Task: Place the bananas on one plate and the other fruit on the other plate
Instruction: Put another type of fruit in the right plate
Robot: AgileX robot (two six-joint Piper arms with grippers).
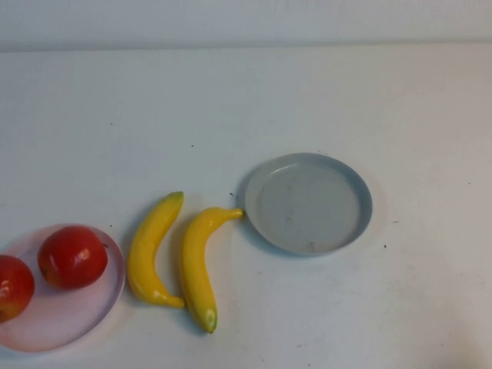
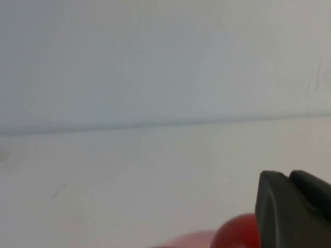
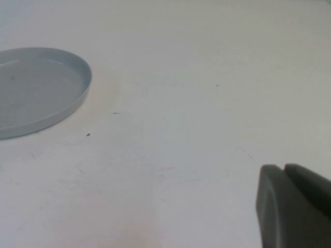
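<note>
Two yellow bananas lie side by side on the white table, one (image 1: 151,250) to the left and one (image 1: 199,265) whose tip touches the grey-blue plate (image 1: 361,215), which holds nothing. Two red apples sit on the pale pink plate (image 1: 69,327) at the front left: one (image 1: 72,256) fully in view and one (image 1: 13,286) cut by the frame's edge. Neither arm shows in the high view. My left gripper (image 2: 287,178) is shut and holds nothing, with a red apple (image 2: 235,232) just beyond it. My right gripper (image 3: 283,170) is shut and empty, well off from the grey-blue plate (image 3: 77,98).
The white table (image 1: 246,108) runs back to a pale wall (image 1: 246,19).
</note>
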